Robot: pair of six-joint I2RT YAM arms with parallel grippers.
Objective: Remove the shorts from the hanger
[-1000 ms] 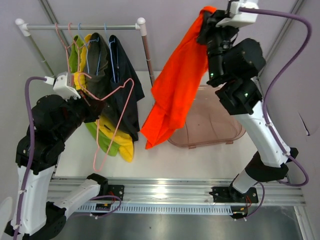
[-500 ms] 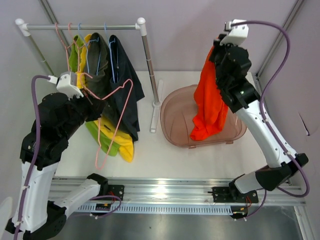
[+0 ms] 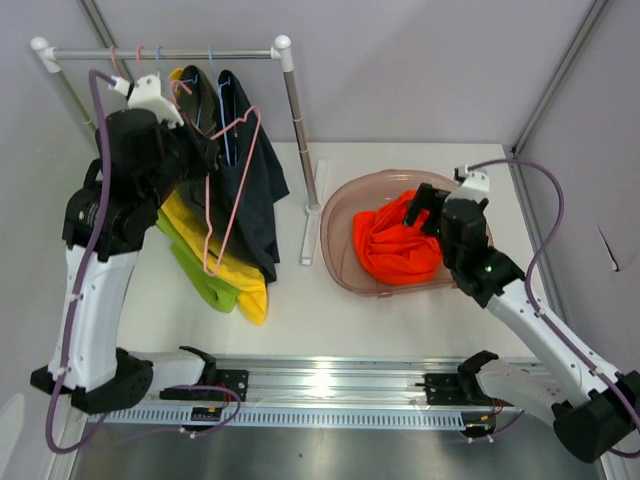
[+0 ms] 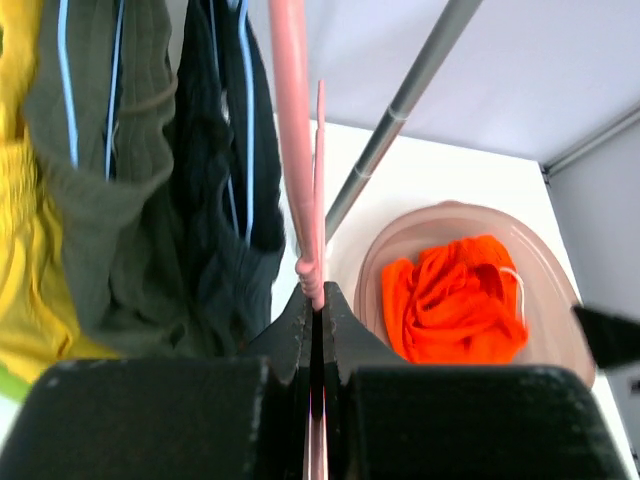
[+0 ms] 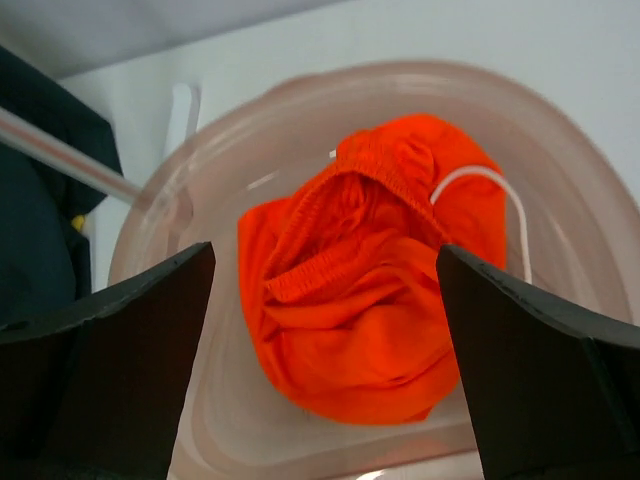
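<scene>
The orange shorts [image 3: 398,248] were a plain vivid orange against the translucent pinkish-brown basin [image 3: 338,250], the black shorts [image 3: 256,190] plain black, the dark olive-grey shorts [image 4: 100,200] faintly ribbed, the yellow shorts [image 3: 236,282] and lime green shorts [image 3: 196,272] both solid and bright, the pink hanger [image 4: 291,120] pale pink, and the table [image 3: 420,322] white.

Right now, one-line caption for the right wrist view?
With right jaws open above, orange shorts lie heaped in the pink basin.

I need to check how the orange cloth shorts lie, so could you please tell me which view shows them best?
The right wrist view: the orange cloth shorts fill the middle, waistband and white drawstring plain, inside the translucent pink tub. Top external shows them small; left wrist shows them off-centre.
</scene>
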